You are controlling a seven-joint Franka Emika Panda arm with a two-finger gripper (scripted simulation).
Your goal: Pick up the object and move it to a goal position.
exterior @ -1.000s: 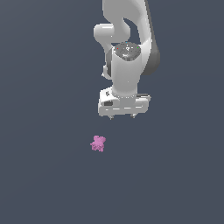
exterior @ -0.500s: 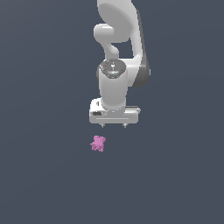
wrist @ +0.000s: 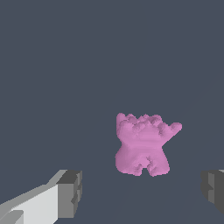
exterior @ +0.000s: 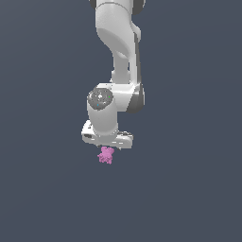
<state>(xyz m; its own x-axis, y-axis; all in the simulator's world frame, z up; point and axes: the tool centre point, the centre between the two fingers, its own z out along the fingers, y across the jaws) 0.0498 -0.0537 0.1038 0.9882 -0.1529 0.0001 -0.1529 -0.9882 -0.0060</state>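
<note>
You were in the approach step: the gripper [wrist: 142,190] hung just above the pink object [exterior: 106,155], which lay on the dark floor [exterior: 42,189]. In the wrist view one grey finger pad [wrist: 70,194] stood on one side, the object [wrist: 142,146] sat between, and the other pad stood well apart, jaws spread and holding nothing. Next you would need to descend and close. No goal marker was visible; the fingertips were hidden in the exterior view.
</note>
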